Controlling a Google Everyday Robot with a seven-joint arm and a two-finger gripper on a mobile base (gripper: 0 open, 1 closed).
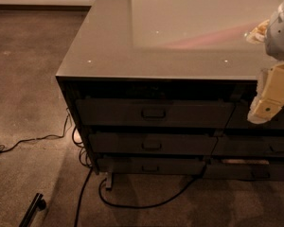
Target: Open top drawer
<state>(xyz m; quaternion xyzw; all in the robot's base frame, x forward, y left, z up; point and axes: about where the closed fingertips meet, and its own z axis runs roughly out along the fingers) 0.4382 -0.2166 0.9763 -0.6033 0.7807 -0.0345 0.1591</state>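
Observation:
The top drawer (pixel 154 112) is the uppermost of three stacked dark grey-brown drawers under the counter's front edge. Its tall flat front sits flush with the cabinet, shut, with a small rectangular loop handle (pixel 153 113) at its centre. My gripper (pixel 267 100) hangs at the right edge of the view, pale cream in colour, in front of the right-hand column of drawers. It is well to the right of the handle and touches nothing.
The glossy counter top (pixel 180 27) spreads above the drawers. Two slimmer drawers (pixel 151 144) lie below the top one. Black cables (pixel 132 205) loop on the floor in front of the cabinet and at the left. A dark bar (pixel 32 209) lies on the floor at bottom left.

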